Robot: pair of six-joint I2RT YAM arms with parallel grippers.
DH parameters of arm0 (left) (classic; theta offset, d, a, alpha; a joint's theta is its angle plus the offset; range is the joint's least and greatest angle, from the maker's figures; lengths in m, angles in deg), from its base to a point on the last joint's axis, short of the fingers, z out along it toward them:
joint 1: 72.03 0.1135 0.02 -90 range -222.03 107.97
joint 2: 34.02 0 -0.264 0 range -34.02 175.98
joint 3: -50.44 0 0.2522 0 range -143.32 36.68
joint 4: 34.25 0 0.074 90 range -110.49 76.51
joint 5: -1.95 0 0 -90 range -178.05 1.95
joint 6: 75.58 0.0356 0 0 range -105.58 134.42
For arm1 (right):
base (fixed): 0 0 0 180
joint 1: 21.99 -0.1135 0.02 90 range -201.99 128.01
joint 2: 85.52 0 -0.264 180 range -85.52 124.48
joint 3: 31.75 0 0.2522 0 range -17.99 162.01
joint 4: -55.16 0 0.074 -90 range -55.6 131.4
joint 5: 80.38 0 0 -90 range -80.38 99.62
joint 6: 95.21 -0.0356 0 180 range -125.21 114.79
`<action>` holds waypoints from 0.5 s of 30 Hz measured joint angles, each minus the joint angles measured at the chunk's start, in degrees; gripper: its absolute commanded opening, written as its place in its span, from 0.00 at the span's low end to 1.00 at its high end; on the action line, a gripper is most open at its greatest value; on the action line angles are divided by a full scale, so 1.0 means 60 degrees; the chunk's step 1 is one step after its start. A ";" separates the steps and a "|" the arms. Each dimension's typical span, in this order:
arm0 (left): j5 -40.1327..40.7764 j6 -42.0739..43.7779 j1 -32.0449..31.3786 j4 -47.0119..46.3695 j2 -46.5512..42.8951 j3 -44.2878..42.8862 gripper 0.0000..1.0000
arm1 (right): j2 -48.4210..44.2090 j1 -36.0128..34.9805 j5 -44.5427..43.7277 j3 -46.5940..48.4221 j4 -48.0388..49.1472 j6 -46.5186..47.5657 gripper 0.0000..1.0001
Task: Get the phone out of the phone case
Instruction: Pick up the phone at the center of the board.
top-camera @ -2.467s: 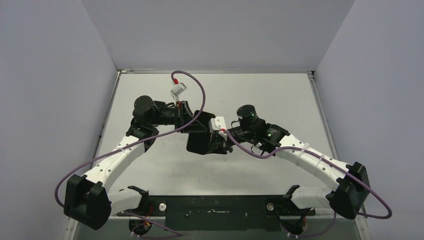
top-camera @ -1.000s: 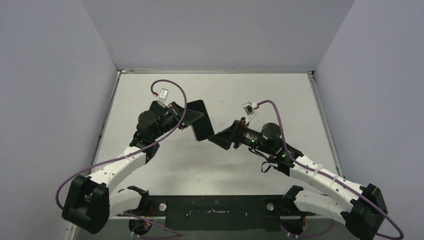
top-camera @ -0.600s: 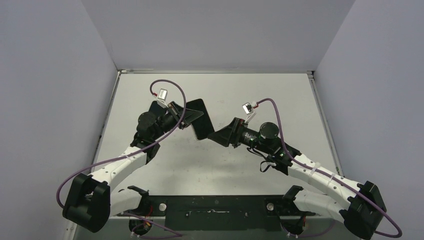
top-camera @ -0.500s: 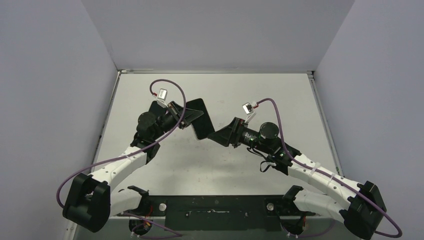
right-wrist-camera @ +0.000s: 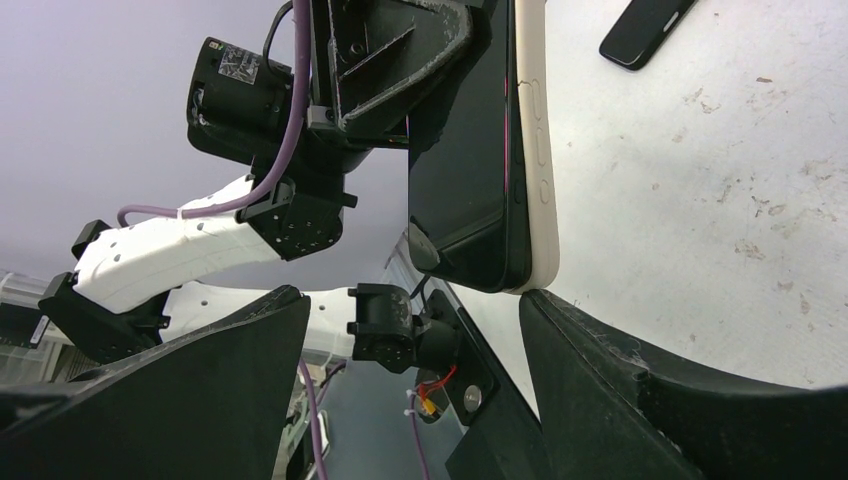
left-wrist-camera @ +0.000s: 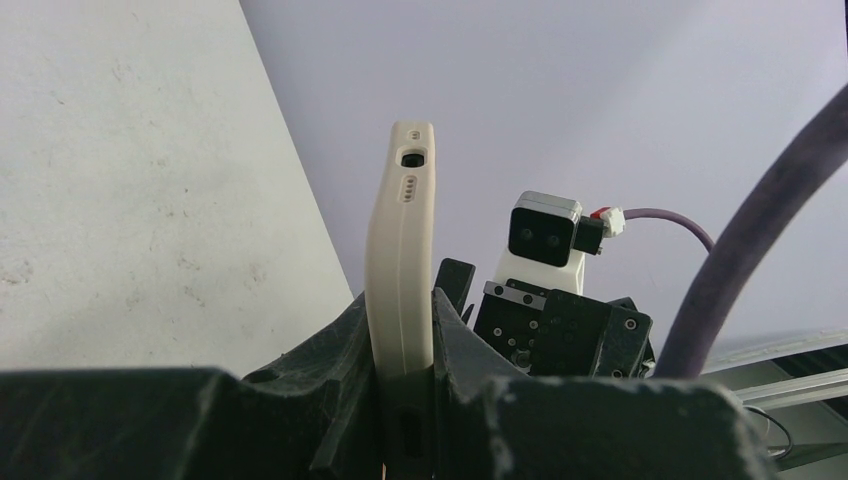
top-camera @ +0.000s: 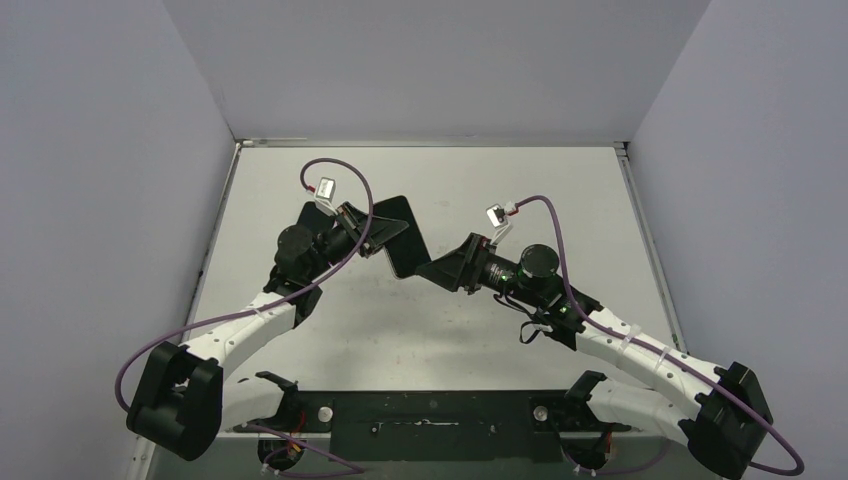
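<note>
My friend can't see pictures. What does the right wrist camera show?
The left gripper holds a dark phone in its cream case, with the grey table behind. The right gripper is open, with its two black fingers spread close beneath the phone's lower end.

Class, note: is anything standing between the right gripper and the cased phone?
Nothing visible does. The open right gripper faces the phone's free end directly; the left gripper clamps the case's other end.
</note>
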 measured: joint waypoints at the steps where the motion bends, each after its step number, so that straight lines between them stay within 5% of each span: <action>1: 0.0007 0.0004 0.0000 -0.0007 0.0000 0.0000 0.00 | 0.0000 0.0000 0.0000 0.0000 0.0000 0.0000 0.77; 15: 0.0098 0.0215 -0.0029 0.0098 0.0000 0.0000 0.00 | 0.0004 0.0004 0.0051 0.0047 -0.0026 0.0000 0.78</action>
